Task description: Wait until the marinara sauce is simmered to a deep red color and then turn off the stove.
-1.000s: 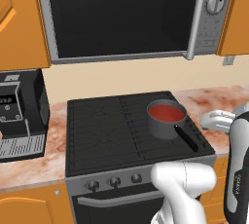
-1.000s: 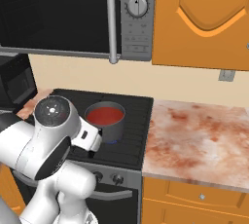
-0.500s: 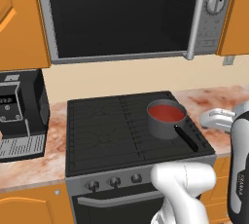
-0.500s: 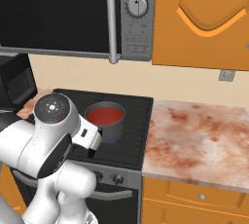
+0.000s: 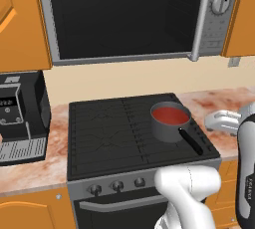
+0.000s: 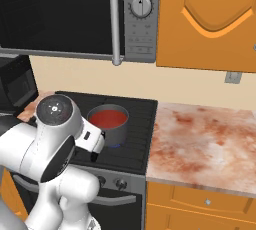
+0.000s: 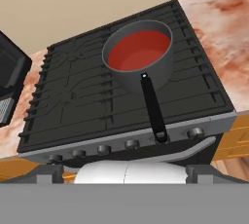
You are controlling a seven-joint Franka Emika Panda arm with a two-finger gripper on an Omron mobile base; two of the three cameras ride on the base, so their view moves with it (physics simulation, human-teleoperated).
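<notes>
So I'm parked in the kitchen with orange cabinets (image 6: 210,19) all round and a speckled reddish stone bench (image 6: 200,144) either side of the cooker. Nearest me is the stove (image 5: 104,138), its silver front panel with a row of dark knobs (image 7: 131,144) and the oven handle (image 5: 119,205) below. My jaws are spread wide open, gripping nothing, sitting back from the front edge. Just past the knobs, a black pan handle (image 7: 153,108) points at me from a grey saucepan (image 5: 171,128) on the right side of the black grates. The marinara sauce (image 7: 138,50) fills it, flat and clearly red. Left of the cooktop there's a black coffee machine (image 5: 22,118) on the bench. Over it all hangs the big silver microwave (image 5: 129,19).
</notes>
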